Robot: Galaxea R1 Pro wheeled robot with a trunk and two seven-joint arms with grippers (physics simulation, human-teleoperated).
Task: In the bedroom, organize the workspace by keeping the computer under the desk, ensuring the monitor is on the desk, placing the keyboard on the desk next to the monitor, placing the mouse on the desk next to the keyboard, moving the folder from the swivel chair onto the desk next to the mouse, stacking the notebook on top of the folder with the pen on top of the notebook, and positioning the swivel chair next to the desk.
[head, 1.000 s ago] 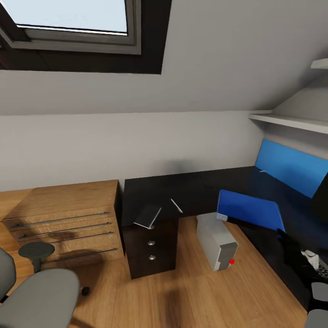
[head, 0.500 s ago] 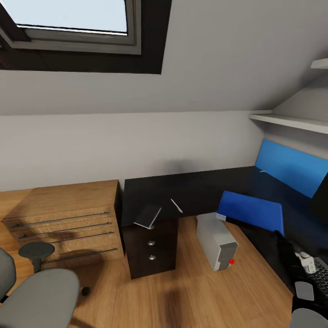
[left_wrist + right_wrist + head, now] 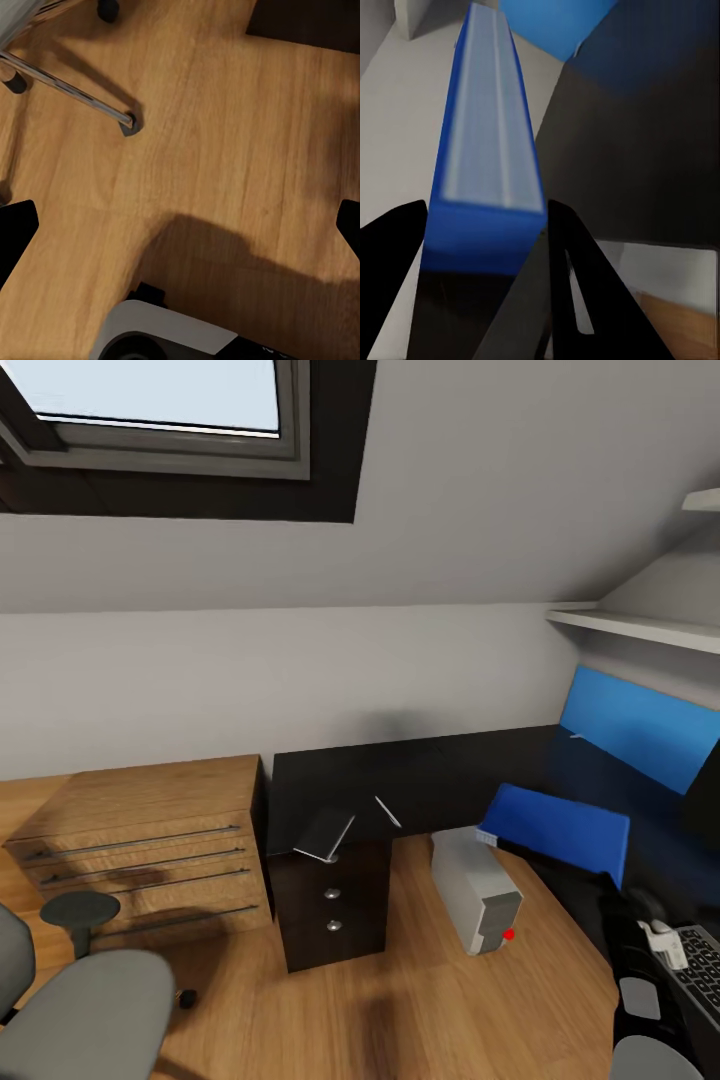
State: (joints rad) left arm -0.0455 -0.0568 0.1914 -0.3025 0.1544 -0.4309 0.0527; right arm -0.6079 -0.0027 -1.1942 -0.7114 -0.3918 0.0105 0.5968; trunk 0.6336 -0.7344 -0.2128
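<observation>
Sloped grey walls and a skylight are framing a bedroom corner where the L-shaped desk [image 3: 420,775] is running along the back wall and turning down the right side. Its glossy black top is carrying, near the left front edge above the drawer unit, a small grey notebook [image 3: 325,834] overhanging that edge, with a thin pen [image 3: 388,812] lying just beside it. On the wooden floor in the desk's inner corner the computer [image 3: 478,892] is standing, partly under the top.

Over the right wing of the desk the folder [image 3: 560,828] is hanging tilted, its long axis running across that wing. The right wrist view is showing the right gripper [image 3: 480,255] pinching the folder's near end, the blue cover and white spine stretching straight away from the fingers toward the wall. At the desk's near right corner the keyboard [image 3: 702,962] is lying just beside the arm.

The left gripper [image 3: 180,225] is hanging spread wide over bare floor near the swivel chair [image 3: 85,1010], well apart from the desk. So the right arm is the one placed to lay the folder flat, probably onto the bare top beyond the keyboard.
</observation>
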